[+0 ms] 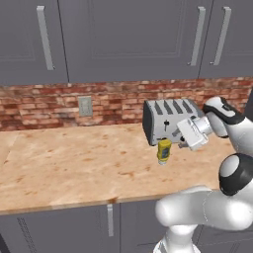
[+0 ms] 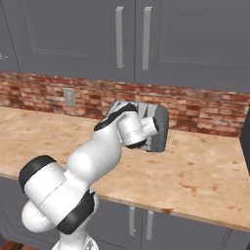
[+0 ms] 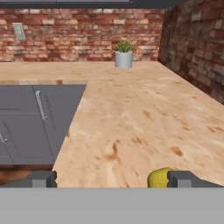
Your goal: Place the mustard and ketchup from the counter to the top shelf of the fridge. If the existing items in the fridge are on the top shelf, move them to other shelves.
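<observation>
My white arm (image 2: 93, 161) comes up from the near left and bends over the counter (image 2: 205, 176); my wrist (image 2: 132, 128) is right in front of the toaster (image 2: 157, 128) and hides part of it; the toaster sits far back, close to the brick wall (image 2: 205, 110); a wall plug (image 2: 70, 97) is on the bricks to the left; grey cupboards (image 2: 195, 39) hang above; more grey doors (image 2: 139, 222) are under the counter's near edge.

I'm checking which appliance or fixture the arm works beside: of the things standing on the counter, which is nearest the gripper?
The toaster, silver with slots on top, right beside the gripper and the yellow mustard bottle. The potted plant stands far off, at the brick wall.
</observation>
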Controlling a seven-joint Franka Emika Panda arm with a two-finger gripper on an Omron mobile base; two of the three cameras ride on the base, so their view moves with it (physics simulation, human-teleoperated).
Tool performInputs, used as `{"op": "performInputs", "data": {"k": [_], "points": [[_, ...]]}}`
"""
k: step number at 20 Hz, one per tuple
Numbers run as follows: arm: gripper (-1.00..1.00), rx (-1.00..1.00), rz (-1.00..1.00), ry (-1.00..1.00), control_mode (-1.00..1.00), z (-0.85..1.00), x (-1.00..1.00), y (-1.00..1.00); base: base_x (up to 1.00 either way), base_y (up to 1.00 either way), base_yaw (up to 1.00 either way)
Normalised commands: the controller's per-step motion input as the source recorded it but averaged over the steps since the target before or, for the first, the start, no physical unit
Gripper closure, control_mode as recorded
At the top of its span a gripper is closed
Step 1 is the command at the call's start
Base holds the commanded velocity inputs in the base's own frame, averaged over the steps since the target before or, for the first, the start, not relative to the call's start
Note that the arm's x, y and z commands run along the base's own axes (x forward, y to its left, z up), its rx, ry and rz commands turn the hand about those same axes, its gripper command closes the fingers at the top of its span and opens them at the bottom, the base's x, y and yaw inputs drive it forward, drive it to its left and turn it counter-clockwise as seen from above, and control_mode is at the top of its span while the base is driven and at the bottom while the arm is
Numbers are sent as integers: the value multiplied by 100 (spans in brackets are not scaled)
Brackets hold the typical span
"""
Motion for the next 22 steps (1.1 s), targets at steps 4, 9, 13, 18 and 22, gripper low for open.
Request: {"op": "performInputs", "data": {"k": [4, 9, 13, 18, 22], "points": [[-100, 0, 5, 0, -100, -17, 11, -3, 0, 0, 0], [-100, 0, 0, 0, -100, -20, 32, -12, 0, 0, 0], [-100, 0, 1, 0, -100, -31, 25, 0, 0, 0, 0], [-100, 0, 2, 0, -100, -32, 8, 0, 0, 0, 0], [-100, 0, 2, 0, -100, -8, 19, 0, 0, 0, 0]]}}
